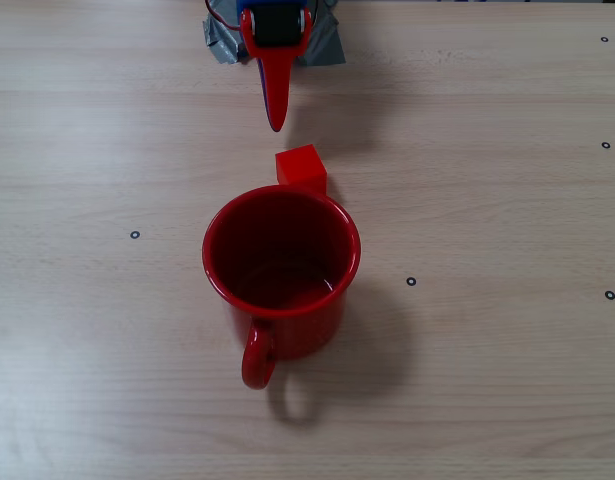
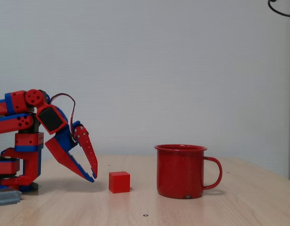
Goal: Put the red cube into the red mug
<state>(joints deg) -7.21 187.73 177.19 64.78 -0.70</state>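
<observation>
Nearest in a fixed view from above stands the red mug (image 1: 281, 266), glossy and round, with a thick rim and a loop handle pointing to the near side. It rests on the table (image 1: 487, 380), a pale wood surface with fine grain and small black ring marks. Just behind the mug, on its far side, sits the red cube (image 1: 301, 168), a plain block with sharp edges; in another fixed view the cube (image 2: 119, 181) shows a small gap from the mug (image 2: 181, 171). Farther still hangs the gripper (image 2: 94, 175), its long tapered red and blue fingers (image 2: 88, 150) narrowly parted, tips close together, holding nothing, near the cube but apart from it. Grey tape (image 1: 325, 42) lies at the arm base.
</observation>
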